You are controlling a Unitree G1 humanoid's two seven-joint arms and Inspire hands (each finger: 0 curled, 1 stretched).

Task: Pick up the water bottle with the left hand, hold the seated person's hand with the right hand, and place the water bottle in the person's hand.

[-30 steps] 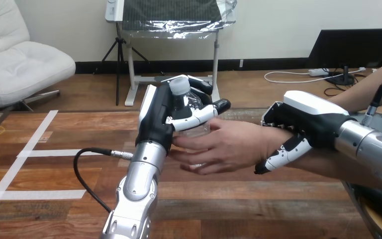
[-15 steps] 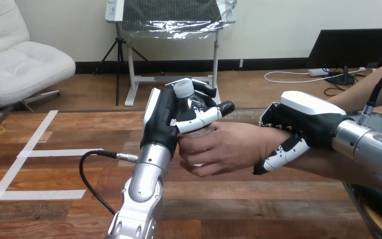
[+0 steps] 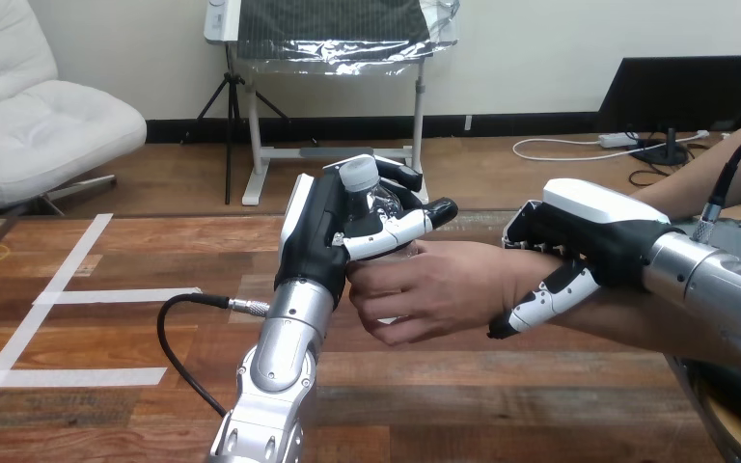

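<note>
The bottle [image 3: 376, 201] stood upright, lifted clear of the table [image 3: 106, 328], in the grip of the left hand [image 3: 323, 236]. The fingers were wrapped round its far side and the thumb [image 3: 396, 227] lay across the near side, just under the white cap [image 3: 358, 174]. I judged this high grip left the lower body free for someone else to take. The person's hand [image 3: 434, 289], stretched in from the right side, was closed round that lower part with its fingers curled just below the robot's thumb, so both hands were on the bottle at once.

The right hand [image 3: 589, 236] sat on the person's wrist [image 3: 526, 265], fingers curled over the top and thumb across the near side, clasping it. That hold looked meant to steady the arm at bottle height, so the receiving hand would not drift while the bottle changed owner.

By my reading the task was near its end: the bottle was picked up, the wrist was held and the bottle was already in the person's grasp. Only the release of both hands remained. The left hand's release called for opening fingers and thumb slowly, and only once the person's grip bore the weight. The thumb lay close over the person's fingers, so it would need to lift away rather than drag across them. Letting go too early was the risk — the clear bottle could slip down to the table. How much water it held could not be told.
</note>
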